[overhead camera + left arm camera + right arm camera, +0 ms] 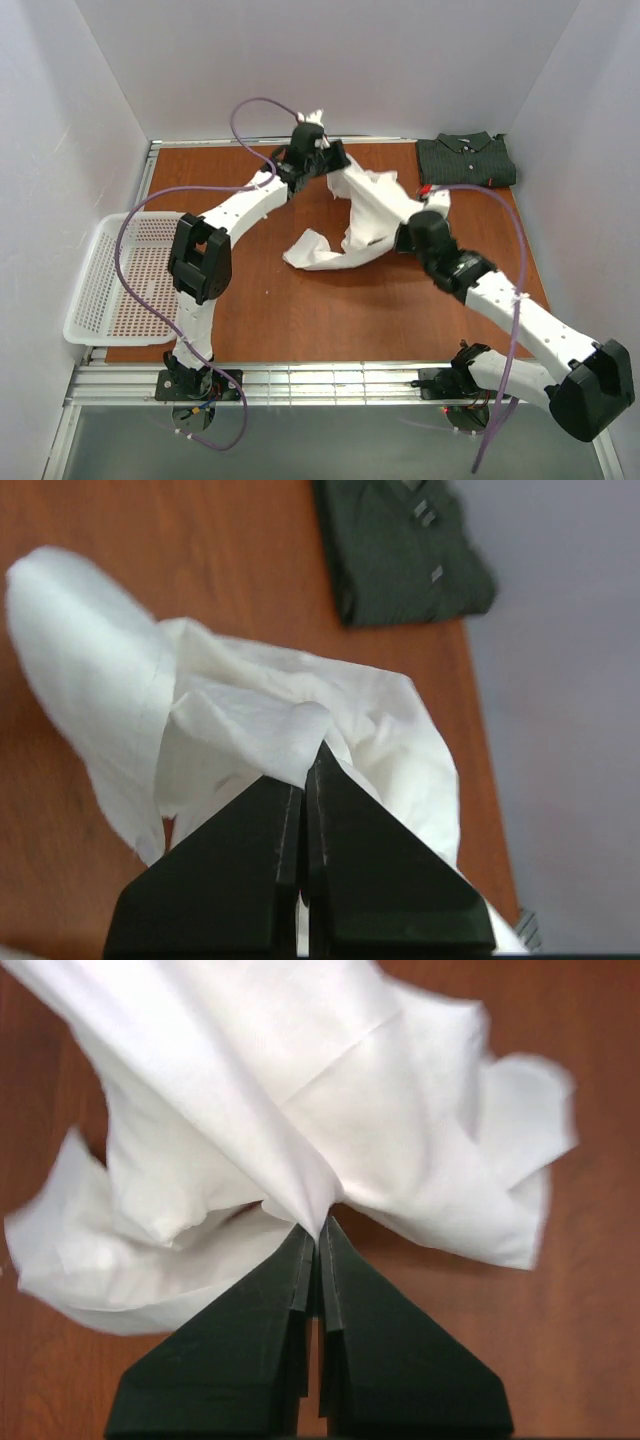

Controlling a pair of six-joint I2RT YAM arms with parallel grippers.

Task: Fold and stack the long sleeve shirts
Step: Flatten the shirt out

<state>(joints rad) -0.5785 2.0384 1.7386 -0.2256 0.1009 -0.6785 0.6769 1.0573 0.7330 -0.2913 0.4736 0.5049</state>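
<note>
One high view, two close ones.
The top camera looked down from over the near edge onto the whole table (300,320). Each wrist camera faced down, very near the white shirt (370,215), which all three views shared.

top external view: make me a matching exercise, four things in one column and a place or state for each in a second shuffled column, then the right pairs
Things
1. white shirt
2. dark shirt
3. mesh basket
4. left gripper

Place or state
A. folded, at the far right corner of the table
B. at the table's left edge
C. crumpled, mid-table
D. shut on white cloth, near the far edge

Pairs: 1-C, 2-A, 3-B, 4-D
</note>
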